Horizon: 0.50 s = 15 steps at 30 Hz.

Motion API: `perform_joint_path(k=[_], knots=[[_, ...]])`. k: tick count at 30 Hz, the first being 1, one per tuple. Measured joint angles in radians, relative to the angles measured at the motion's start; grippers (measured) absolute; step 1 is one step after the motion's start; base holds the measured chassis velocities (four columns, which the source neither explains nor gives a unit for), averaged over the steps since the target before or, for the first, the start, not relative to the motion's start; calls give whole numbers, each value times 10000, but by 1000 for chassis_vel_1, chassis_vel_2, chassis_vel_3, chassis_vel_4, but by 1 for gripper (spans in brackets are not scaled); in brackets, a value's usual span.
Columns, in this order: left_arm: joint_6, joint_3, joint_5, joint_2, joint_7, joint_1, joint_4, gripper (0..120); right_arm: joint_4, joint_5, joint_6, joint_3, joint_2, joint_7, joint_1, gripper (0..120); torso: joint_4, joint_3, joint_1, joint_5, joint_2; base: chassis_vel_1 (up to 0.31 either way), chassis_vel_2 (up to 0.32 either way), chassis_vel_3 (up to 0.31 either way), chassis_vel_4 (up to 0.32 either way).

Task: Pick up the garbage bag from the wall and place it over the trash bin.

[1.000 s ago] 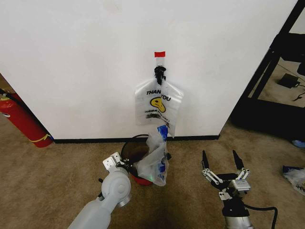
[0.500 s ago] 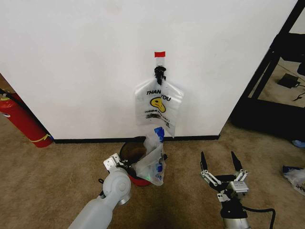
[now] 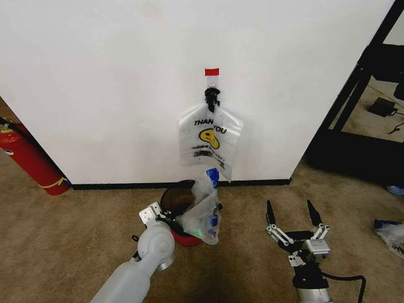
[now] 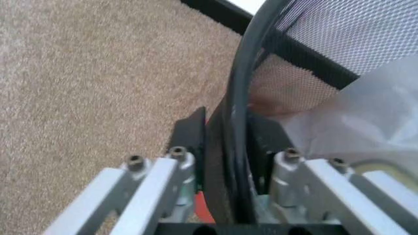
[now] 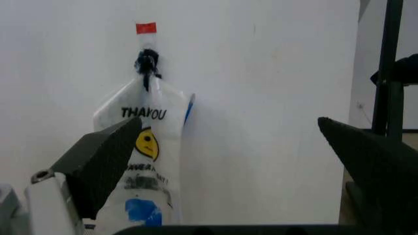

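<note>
Two grippers in my head view: left gripper (image 3: 165, 216) down at the near rim of the bin (image 3: 178, 197), right gripper (image 3: 295, 221) hovering over the carpet (image 3: 76, 221) well to the right, holding nothing. Left wrist view shows my left gripper (image 4: 227, 147) with its dark pads (image 4: 193, 147) either side of the bin (image 4: 307, 29) rim, a thin black wire hoop with fine black mesh under it; fingers are opening around the rim. Bin is round, mesh, red base, tilted toward me, sitting on beige short-pile carpet just in front of the wall (image 3: 95, 76). Bag (image 3: 205, 211) is thin, crinkly, see-through plastic with blue patches, bunched at the right side of the bin, part inside and part draped over the rim, standing up crumpled; I can't tell whether it wraps the whole rim. Right fingers spread wide, two black pointed tips aimed at the wall. Wall is plain white with black baseboard (image 3: 177, 185). Flat glossy bag bundle (image 3: 210, 142) with a yellow smiley hangs from a black hook (image 3: 211, 96) under red tape (image 3: 211, 71). Red cylindrical extinguisher (image 3: 28, 158) leans far left.
</note>
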Motion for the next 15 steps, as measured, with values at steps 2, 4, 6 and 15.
perform_joint_path(k=[2, 4, 6, 15], knots=[[155, -82, -121, 26, -15, -24, -120, 32, 1, 1, -3, -9, 4, 0, 2, 100, 0, 0, 0, 0, 0, 0, 0, 0, 0], [305, -157, -194, 91, -35, -38, -269, 41, -7, 0, -6, -27, 1, 0, 5, 100, -1, 0, 0, 1, -1, 0, 0, 0, 0], [427, -214, -199, 192, -38, -7, -425, 49, -12, -2, -13, -38, -7, 0, 12, 100, 0, 0, 0, 0, -1, 0, 0, 0, 0], [741, -645, 1027, 774, 491, 636, -1504, 77, -45, -7, -92, -51, -22, 46, 97, 100, 5, -1, 0, 0, -2, 0, 0, 0, 0]])
